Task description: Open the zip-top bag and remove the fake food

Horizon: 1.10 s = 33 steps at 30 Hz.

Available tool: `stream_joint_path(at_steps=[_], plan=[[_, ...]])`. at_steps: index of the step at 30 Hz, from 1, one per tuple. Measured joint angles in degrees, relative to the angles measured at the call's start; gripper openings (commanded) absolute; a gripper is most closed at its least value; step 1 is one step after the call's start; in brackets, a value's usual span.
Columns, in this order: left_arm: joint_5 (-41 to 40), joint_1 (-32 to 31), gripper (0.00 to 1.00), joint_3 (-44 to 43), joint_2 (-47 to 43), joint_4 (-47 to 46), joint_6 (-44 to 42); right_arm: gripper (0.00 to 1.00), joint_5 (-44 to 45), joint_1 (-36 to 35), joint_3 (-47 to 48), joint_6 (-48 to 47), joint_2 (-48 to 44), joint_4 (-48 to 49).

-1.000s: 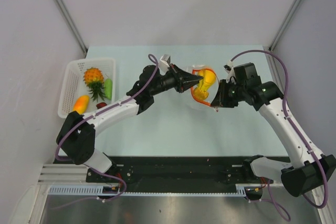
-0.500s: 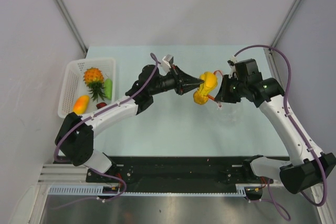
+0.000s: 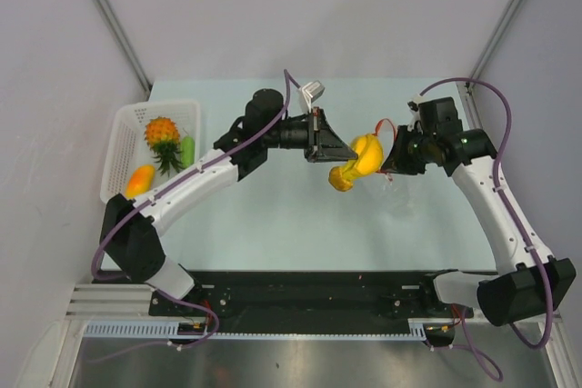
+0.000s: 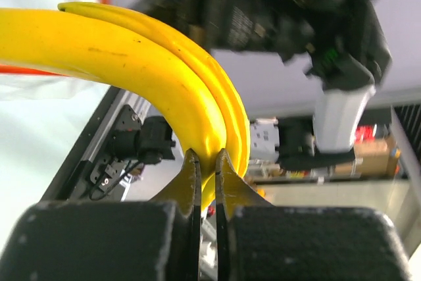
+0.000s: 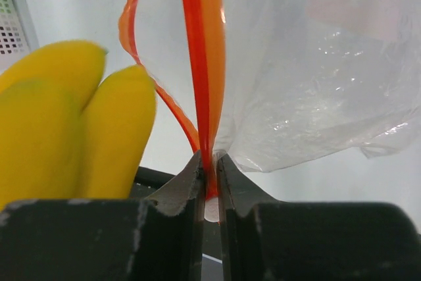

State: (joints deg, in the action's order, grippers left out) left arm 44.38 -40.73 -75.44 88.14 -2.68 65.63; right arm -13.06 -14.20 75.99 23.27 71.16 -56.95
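Observation:
My left gripper point(image 3: 346, 150) is shut on the yellow toy bananas point(image 3: 359, 159) and holds them above the table's middle; in the left wrist view the bananas point(image 4: 138, 64) curve up from my gripper point(image 4: 208, 162). My right gripper point(image 3: 389, 159) is shut on the orange-red zip strip point(image 5: 202, 64) of the clear zip-top bag point(image 5: 309, 64), held up in the air just right of the bananas point(image 5: 72, 123). The bananas are outside the bag's mouth. The orange pineapple point(image 3: 163, 134), a green piece point(image 3: 187, 152) and an orange piece point(image 3: 138, 180) lie in the white basket point(image 3: 123, 129).
The white perforated basket stands at the table's left edge. The pale green table point(image 3: 273, 215) ends against grey walls at the back and sides. The arm bases and a black rail point(image 3: 309, 293) are along the near edge.
My left gripper has pulled the bananas out of the bag and lifted them, turning at the wrist. My right gripper has moved slightly right with the bag's zip strip.

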Motion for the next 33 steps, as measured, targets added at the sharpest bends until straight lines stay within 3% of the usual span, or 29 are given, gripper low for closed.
stream_joint_path(at_steps=[9,23,28,33], plan=[[8.4,0.0,0.0,-1.6,-3.1,6.8,-12.0,0.13,-0.1,2.9,-0.3,-1.5,2.4,-0.6],[8.3,0.0,0.0,-0.5,-22.6,14.0,-28.9,0.1,0.3,3.4,-2.5,-3.9,4.5,-1.0],[-3.4,0.0,0.0,-0.9,-28.1,23.5,-36.2,0.09,-0.1,3.6,-3.9,-4.1,4.7,-1.2],[-31.2,0.4,0.0,-2.4,-32.0,33.8,-41.2,0.09,-2.3,3.0,-4.0,-3.8,4.7,-1.0]])
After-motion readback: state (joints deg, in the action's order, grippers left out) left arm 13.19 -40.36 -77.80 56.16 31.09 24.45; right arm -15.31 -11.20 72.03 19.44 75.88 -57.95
